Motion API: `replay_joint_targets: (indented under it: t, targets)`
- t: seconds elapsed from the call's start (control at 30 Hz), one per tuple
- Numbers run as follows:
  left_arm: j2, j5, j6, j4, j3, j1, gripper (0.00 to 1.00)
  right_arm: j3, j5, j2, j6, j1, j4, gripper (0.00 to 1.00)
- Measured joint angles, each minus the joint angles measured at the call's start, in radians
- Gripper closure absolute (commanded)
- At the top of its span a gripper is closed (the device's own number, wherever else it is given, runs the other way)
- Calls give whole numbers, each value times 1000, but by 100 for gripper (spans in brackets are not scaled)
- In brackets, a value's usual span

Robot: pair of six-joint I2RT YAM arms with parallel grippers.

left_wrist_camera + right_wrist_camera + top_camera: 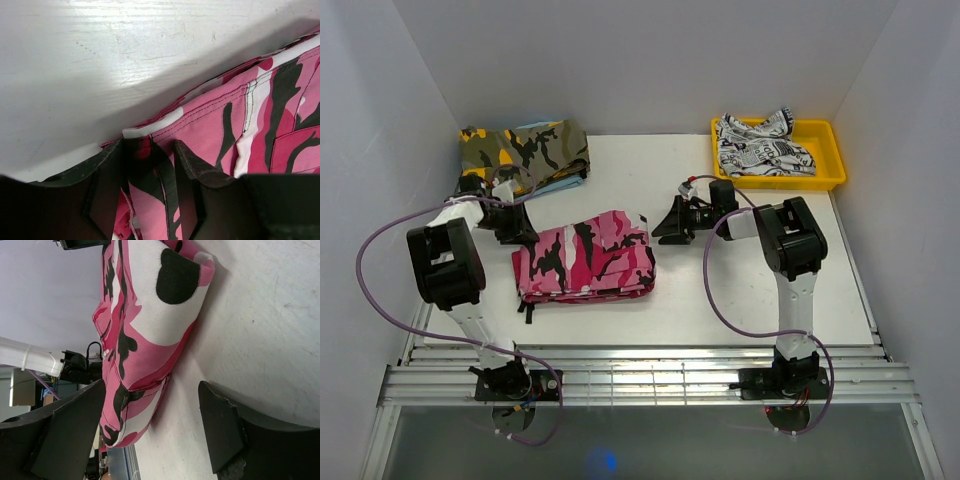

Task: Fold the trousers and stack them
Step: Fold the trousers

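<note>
The pink, white and black camouflage trousers (585, 258) lie folded in a thick bundle left of the middle of the table. My left gripper (518, 237) is at the bundle's back left corner. In the left wrist view its fingers (192, 187) are closing around a fold of the trousers' edge (220, 125). My right gripper (662, 228) is low over the table just right of the bundle's back right corner, open and empty. In the right wrist view the trousers (145, 325) lie ahead, nearer the left finger (75, 432).
An olive-and-orange camouflage garment (525, 150) lies folded at the back left. A yellow tray (828, 168) at the back right holds a white garment with black print (760, 148). White walls enclose the table on three sides.
</note>
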Motion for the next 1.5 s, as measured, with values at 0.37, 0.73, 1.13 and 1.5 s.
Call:
replay_joint_targets:
  t: [0.37,0.73,1.13,1.5]
  targets:
    - [-6,22,-30,-32,40,-12,100,10,-34,70,196,47,200,24]
    - [-302,-17,-28,-116,21,-17,100,12,-17,43,190,58,175,3]
    - [-85,-80,-68,36,-173,169,100,39,12,16,42,67,19,6]
    - [41,90,-115,68,-77,175,100,245,348,-181,-643,129,-581,19]
